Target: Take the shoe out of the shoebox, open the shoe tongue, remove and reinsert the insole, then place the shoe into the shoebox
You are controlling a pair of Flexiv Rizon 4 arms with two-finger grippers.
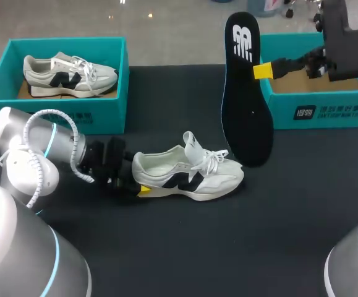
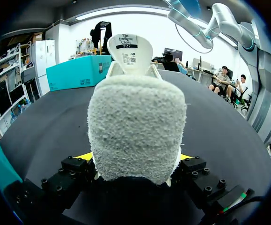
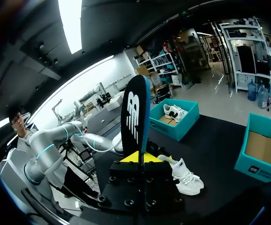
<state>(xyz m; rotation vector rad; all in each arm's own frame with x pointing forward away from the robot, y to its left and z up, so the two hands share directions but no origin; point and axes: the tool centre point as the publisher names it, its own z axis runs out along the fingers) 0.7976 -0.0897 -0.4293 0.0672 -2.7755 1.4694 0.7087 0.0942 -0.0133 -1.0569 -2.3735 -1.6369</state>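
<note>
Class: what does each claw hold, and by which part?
Left claw: the shoe, by its heel. Right claw: the black insole, by one long edge near the logo end.

Your black tabletop (image 1: pixel 240 247) carries a teal box (image 1: pixel 61 114) at the frame's upper left, a second box (image 1: pixel 352 112) at upper right, and a shoe (image 1: pixel 191 176) standing at centre.

Shoe (image 1: pixel 188 173): off-white upper with pale grey panels, black side emblem, white laces, cream fleecy heel. Table (image 1: pixel 228 247) under it: plain black. Insole (image 1: pixel 247 93) by its toe: black, white emblem, teal edge. Shoebox (image 1: pixel 284 114) beyond the toe and second shoebox (image 1: pixel 107 105) beyond the heel: teal outside, brown inside. Second shoe (image 1: pixel 67 75) in the latter: same colouring. Left gripper (image 1: pixel 139 185) at the heel, right gripper (image 1: pixel 260 71) on the insole: black, yellow tips
</note>
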